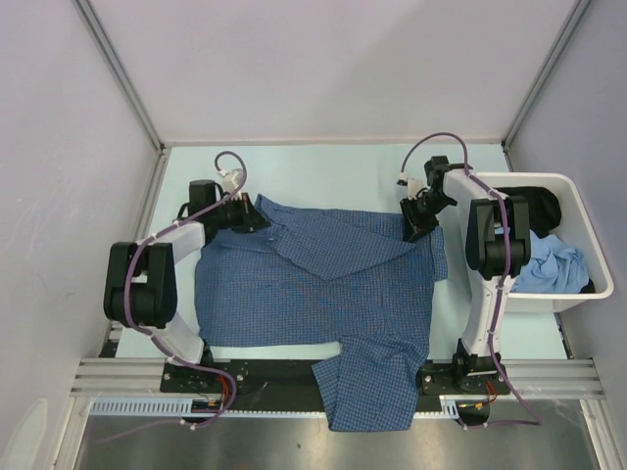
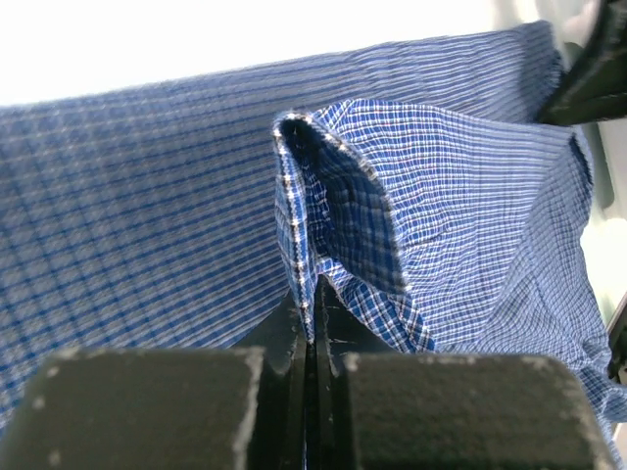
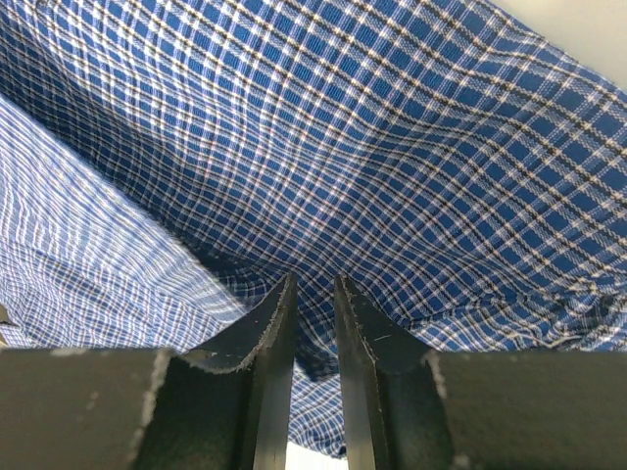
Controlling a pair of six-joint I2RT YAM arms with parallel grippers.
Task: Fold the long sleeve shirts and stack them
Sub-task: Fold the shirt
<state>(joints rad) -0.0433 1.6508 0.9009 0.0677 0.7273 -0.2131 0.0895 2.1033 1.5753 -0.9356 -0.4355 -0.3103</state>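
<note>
On the pale, grey-walled table [image 1: 323, 168], left gripper [image 1: 257, 219] pinches the shirt [image 1: 313, 289], right gripper [image 1: 419, 231] slightly parted.

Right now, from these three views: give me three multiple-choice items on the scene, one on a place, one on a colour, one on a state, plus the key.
1. Where does the white bin stand?
A) left of the shirt
B) right of the checked shirt
C) on top of the shirt

2. What colour is the cloth in the bin's near end?
A) light blue
B) red
C) yellow

3. How is the left gripper?
A) wide open over bare table
B) shut on a fold of the shirt
C) out of view

Key:
1 B, the top view shows it off the shirt's right edge.
2 A, it lies pale blue beside a black garment.
3 B, the left wrist view shows the fingers pinching the stitched edge.
</note>
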